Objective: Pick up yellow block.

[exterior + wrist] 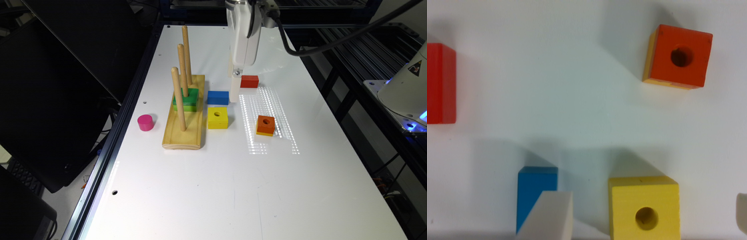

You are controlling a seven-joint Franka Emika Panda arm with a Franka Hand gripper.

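A glossy white worktop, edged by a metal rail and flanked by dark monitors on the exterior view's left, carried a patch of reflected light. On it stood a wooden peg board holding a green block. The white pincer hung well above the blocks, its fingers spread wide, pinching nothing. The yellow block lay on the worktop just beside the blue one, the orange block apart.
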